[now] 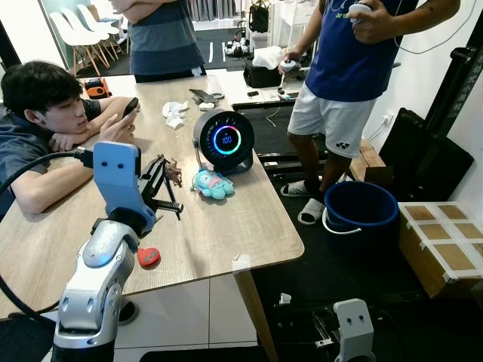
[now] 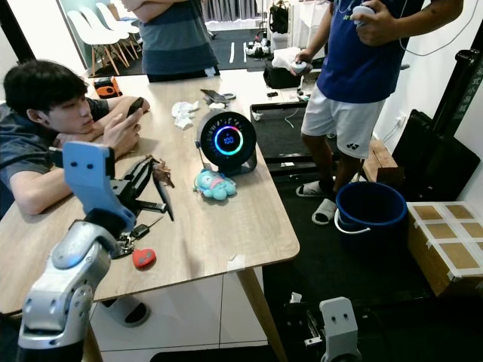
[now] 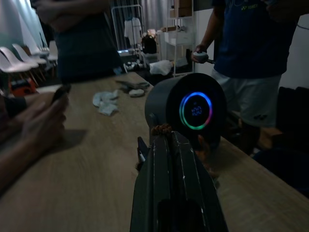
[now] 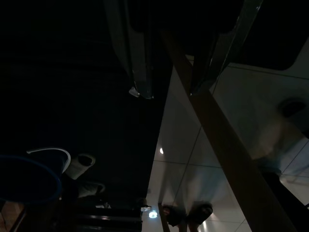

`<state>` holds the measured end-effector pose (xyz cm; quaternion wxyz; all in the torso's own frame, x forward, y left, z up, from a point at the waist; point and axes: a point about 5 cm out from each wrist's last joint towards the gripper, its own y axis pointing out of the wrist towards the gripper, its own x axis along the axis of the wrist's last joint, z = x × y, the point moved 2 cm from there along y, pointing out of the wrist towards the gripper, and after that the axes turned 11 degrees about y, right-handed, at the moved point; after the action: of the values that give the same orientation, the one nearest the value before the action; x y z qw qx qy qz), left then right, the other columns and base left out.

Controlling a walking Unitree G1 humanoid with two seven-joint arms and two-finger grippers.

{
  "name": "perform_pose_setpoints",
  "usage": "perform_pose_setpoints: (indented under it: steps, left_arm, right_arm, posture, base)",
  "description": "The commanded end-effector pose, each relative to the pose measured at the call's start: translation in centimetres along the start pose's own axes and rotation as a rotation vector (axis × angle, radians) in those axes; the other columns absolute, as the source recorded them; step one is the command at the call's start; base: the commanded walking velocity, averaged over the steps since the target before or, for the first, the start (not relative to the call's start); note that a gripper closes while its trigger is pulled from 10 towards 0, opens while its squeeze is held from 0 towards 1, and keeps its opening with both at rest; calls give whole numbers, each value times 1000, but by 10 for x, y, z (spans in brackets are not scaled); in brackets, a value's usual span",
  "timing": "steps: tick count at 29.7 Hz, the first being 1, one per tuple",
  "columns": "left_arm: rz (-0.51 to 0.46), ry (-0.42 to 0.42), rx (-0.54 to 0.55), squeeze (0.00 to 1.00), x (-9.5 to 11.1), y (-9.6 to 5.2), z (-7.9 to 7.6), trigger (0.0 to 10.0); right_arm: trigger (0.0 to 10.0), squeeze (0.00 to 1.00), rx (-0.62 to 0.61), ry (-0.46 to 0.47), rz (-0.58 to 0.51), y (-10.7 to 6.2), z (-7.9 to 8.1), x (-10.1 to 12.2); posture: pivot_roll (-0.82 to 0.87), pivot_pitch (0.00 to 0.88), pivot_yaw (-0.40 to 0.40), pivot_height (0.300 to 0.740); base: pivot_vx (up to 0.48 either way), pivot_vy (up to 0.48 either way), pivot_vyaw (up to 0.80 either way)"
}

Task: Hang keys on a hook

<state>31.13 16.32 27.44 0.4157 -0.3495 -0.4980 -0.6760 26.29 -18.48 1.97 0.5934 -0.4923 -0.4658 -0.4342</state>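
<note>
left arm [image 1: 94, 290]: silver, rounded metal segments, glossy grey joint near the wrist
left wrist block [image 1: 118, 175]: light blue-grey box with two small dark holes, lower left of the frame
cable [image 1: 34, 164]: black, thick, curving in from the left edge
left tool [image 3: 170, 159]: two long black fingers, matte, narrow
right arm [image 1: 355, 323]: pale silver-grey block with two dark screw holes, bottom edge

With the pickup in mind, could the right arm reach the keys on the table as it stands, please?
Probably not. The right gripper hangs below the table, beside its leg, while the keys with the red tag lie on top, far over to the left.
</note>
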Motion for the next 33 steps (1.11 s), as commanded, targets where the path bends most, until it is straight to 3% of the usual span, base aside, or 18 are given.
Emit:
perform_pose_setpoints:
  steps: [1,3,9,21,27,28,33]
  left_arm:
    - [4,42,0,0,-2,-3,0,10000]
    - [17,71,-27,0,-9,-5,-15,10000]
    - [27,77,-40,0,-14,-9,-25,10000]
    - [68,78,37,0,-23,-16,-24,10000]
    - [116,84,39,0,-39,-24,-27,10000]
    - [162,91,31,0,-52,-31,-28,10000]
    - [225,68,25,0,-66,-41,-25,10000]
  right_arm:
    - [10000,0,-1,6,24,-2,0,-6]
    - [10000,0,2,5,11,1,0,-2]
    - [10000,0,5,9,-15,4,2,5]
    - [10000,0,24,32,-101,13,13,26]
    - [10000,0,32,37,-152,15,18,39]
    - [10000,0,26,40,-174,15,18,45]
    - [10000,0,14,40,-193,11,16,50]
  posture:
    - [45,145,75,740]
    - [39,140,73,740]
    - [37,136,74,740]
    - [46,122,69,740]
    - [48,123,69,740]
    - [49,123,72,740]
    - [45,124,74,740]
  base:
    - [0,0,0]
    - [0,0,0]
    - [0,0,0]
    - [0,0,0]
    - [0,0,0]
    - [0,0,0]
    - [0,0,0]
